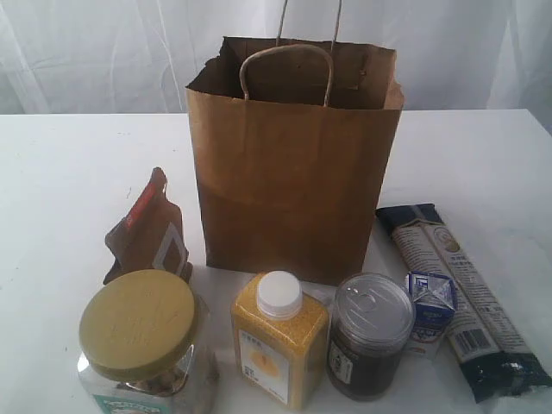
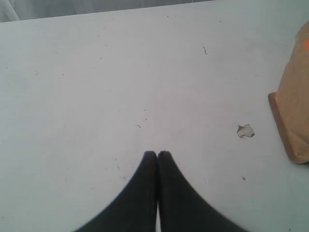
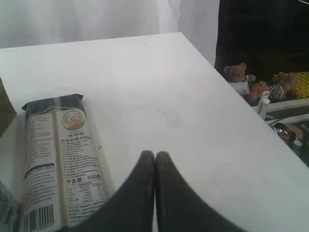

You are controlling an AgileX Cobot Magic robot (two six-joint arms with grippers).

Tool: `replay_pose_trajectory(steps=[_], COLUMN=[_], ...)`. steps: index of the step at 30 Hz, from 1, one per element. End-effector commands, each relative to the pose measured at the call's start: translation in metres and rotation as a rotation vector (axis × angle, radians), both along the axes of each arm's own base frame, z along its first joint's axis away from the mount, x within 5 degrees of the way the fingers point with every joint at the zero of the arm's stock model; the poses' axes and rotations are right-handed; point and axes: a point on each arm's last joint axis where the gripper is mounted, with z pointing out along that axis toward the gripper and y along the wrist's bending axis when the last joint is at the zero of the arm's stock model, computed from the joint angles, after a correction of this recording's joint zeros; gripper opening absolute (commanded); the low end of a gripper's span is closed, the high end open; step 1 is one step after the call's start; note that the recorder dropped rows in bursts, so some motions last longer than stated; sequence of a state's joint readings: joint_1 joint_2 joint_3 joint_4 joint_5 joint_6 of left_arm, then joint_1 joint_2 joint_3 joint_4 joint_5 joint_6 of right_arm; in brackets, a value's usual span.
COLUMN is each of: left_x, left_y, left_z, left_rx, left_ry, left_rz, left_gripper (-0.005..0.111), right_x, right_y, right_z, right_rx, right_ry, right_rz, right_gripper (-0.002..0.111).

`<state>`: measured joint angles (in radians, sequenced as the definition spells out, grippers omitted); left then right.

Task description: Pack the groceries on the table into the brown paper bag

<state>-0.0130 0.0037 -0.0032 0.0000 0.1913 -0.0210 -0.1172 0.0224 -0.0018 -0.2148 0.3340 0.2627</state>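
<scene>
On the table point(image 1: 60, 190) the bag point(image 1: 293, 181) stands behind a row of jar point(image 1: 142, 345), bottle point(image 1: 278, 345), can point(image 1: 371, 336) and carton point(image 1: 430, 310); pouch point(image 1: 148, 233) at its left, packet point(image 1: 457, 293) at its right

It looks like a lab test set-up: a plain matte white tabletop point(image 1: 69, 172) stands before a draped white fabric backdrop point(image 1: 86, 52), with small brown teddy bears point(image 3: 237, 73) lying beyond its edge.
</scene>
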Motion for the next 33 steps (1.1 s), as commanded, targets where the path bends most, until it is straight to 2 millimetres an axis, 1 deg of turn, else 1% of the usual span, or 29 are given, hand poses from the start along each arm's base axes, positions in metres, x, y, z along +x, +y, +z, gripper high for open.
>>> replay_pose_trajectory(steps=[1,8,12,14,17,19,20,22,23,24,27,28,30,33], left_x=[0.000,0.000,0.000,0.000,0.000,0.000,0.000,0.000,0.000,0.000,0.000,0.000,0.000,0.000], left_y=[0.000,0.000,0.000,0.000,0.000,0.000,0.000,0.000,0.000,0.000,0.000,0.000,0.000,0.000], left_z=[-0.001,-0.001,-0.001,-0.001,-0.001,-0.001,-0.001,-0.001,-0.001,-0.001,-0.001,-0.001,-0.001,-0.001], left_rx=[0.000,0.000,0.000,0.000,0.000,0.000,0.000,0.000,0.000,0.000,0.000,0.000,0.000,0.000], left_ry=[-0.004,-0.004,-0.004,-0.004,-0.004,-0.004,-0.004,-0.004,-0.004,-0.004,-0.004,-0.004,-0.004,-0.004], left_rz=[0.002,0.002,0.002,0.002,0.002,0.002,0.002,0.002,0.002,0.002,0.002,0.002,0.002,0.002], left_gripper=[0.000,0.000,0.000,0.000,0.000,0.000,0.000,0.000,0.000,0.000,0.000,0.000,0.000,0.000], right_x=[0.000,0.000,0.002,0.002,0.004,0.003,0.001,-0.003,-0.006,-0.010,-0.020,-0.022,-0.022,-0.021], right_y=[0.000,-0.001,0.002,0.003,0.005,0.007,0.008,0.008,0.008,0.008,0.010,0.010,0.008,0.008], right_z=[0.000,0.001,0.006,0.010,0.024,0.036,0.043,0.058,0.064,0.071,0.084,0.086,0.086,0.086], right_rx=[0.000,-0.020,0.063,0.058,0.035,0.048,0.124,0.337,0.396,0.414,0.364,0.341,0.312,0.319], right_ry=[-0.003,-0.013,-0.085,-0.133,-0.279,-0.420,-0.512,-0.708,-0.783,-0.867,-1.042,-1.073,-1.078,-1.070], right_rz=[-0.007,-0.006,0.010,0.019,0.047,0.072,0.081,0.111,0.129,0.154,0.203,0.201,0.178,0.174], right_gripper=[0.000,0.000,0.000,0.000,0.000,0.000,0.000,0.000,0.000,0.000,0.000,0.000,0.000,0.000])
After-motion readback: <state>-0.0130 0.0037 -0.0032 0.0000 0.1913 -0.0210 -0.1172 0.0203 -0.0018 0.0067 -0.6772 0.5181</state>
